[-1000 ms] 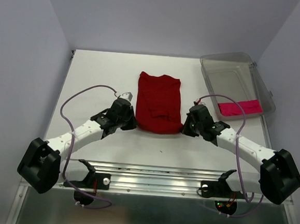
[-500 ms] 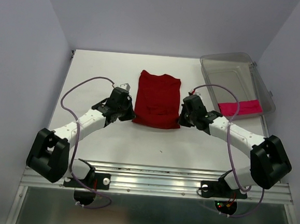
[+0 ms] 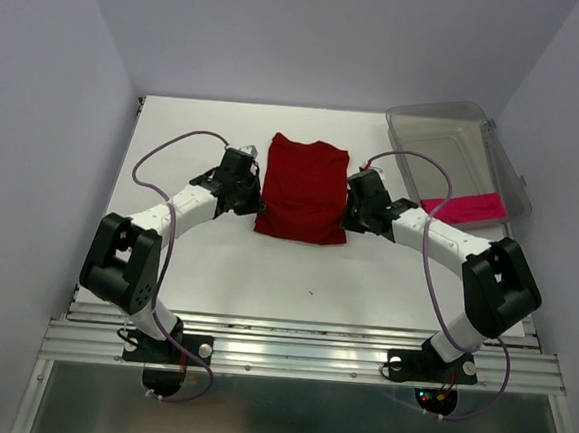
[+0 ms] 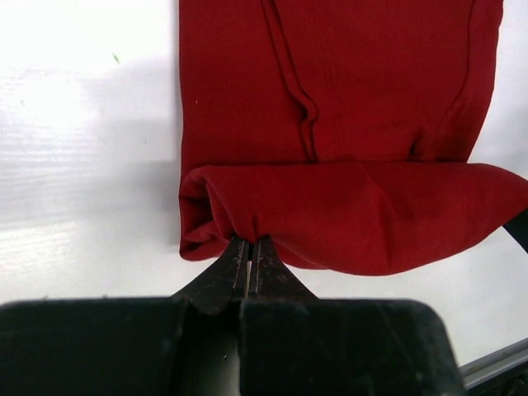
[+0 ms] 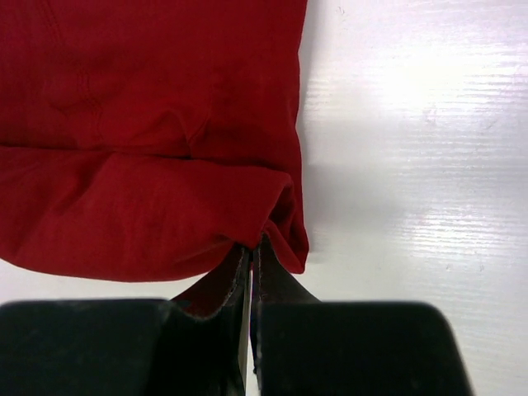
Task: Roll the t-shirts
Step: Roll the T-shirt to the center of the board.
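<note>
The red t-shirt (image 3: 305, 190) lies on the worktop (image 3: 186, 259). Its near edge is now turned over into a thick roll, so it looks shorter than one second ago. The left claw (image 4: 250, 247) and the right claw (image 5: 252, 252) pinch the two ends of this roll and have moved forward with it. Right of the red t-shirt, the pink t-shirt (image 3: 461, 208) lies in the clear bin (image 3: 447, 124).

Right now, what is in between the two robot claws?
The dark red t-shirt. Its rolled-up near end stretches from the left gripper to the right gripper, each pinching one corner of it. The top view shows this best.
</note>
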`<action>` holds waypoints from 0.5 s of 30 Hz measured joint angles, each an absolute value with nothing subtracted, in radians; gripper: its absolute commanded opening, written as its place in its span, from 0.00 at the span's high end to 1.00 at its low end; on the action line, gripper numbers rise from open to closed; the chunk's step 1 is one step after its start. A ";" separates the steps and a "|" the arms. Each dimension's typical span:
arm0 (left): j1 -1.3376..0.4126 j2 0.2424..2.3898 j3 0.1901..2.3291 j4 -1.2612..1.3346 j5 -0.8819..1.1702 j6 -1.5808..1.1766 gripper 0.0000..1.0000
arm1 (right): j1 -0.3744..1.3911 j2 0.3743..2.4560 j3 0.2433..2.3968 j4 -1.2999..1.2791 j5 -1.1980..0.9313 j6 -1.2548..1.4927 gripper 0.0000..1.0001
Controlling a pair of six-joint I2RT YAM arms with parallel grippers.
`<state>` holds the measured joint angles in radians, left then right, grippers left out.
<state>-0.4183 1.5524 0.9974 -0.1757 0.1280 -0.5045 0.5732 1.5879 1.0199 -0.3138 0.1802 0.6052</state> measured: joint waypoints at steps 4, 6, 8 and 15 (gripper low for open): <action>-0.404 1.604 1.040 -0.175 0.144 -0.489 1.00 | 0.558 1.618 1.038 -0.314 0.180 0.601 0.99; -0.396 1.632 1.059 -0.171 0.152 -0.482 1.00 | 0.551 1.638 1.053 -0.314 0.179 0.597 0.99; -0.388 1.657 1.076 -0.169 0.158 -0.477 1.00 | 0.542 1.661 1.072 -0.314 0.177 0.592 0.99; -0.369 1.774 1.151 -0.165 0.172 -0.464 1.00 | 0.498 1.736 1.135 -0.313 0.167 0.572 0.99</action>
<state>-0.3691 1.7741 1.1507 -0.1646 0.1722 -0.4641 0.4980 1.7359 1.1355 -0.3130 0.1665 0.5716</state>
